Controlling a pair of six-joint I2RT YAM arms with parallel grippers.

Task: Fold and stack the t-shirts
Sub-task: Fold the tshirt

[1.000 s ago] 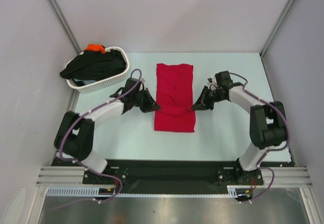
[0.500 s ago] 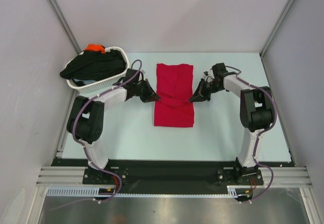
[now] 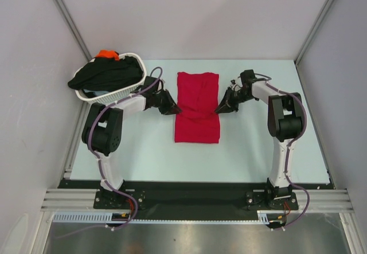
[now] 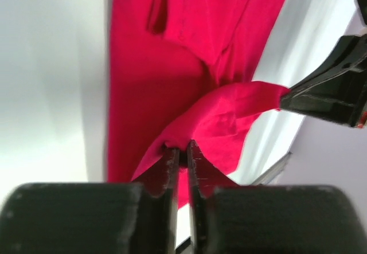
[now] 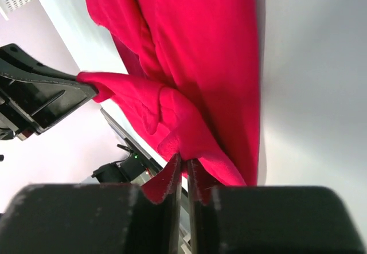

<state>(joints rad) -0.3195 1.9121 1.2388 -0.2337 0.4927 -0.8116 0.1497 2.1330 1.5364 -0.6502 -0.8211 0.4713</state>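
A crimson red t-shirt lies as a long narrow strip in the middle of the table. My left gripper is at its left edge and my right gripper at its right edge, about midway along the strip. In the left wrist view the left gripper has its jaws nearly together, pinching a raised fold of red cloth. The right gripper pinches the opposite fold the same way. Black t-shirts and an orange one fill the basket.
A white woven basket stands at the back left of the table, close behind the left arm. Grey walls with metal posts enclose the back and both sides. Both arm bases sit on the black rail at the near edge.
Both grippers moved a little toward the back of the table with the red cloth in them, and the arms' elbows swung back. The shirt's near end drew in slightly.
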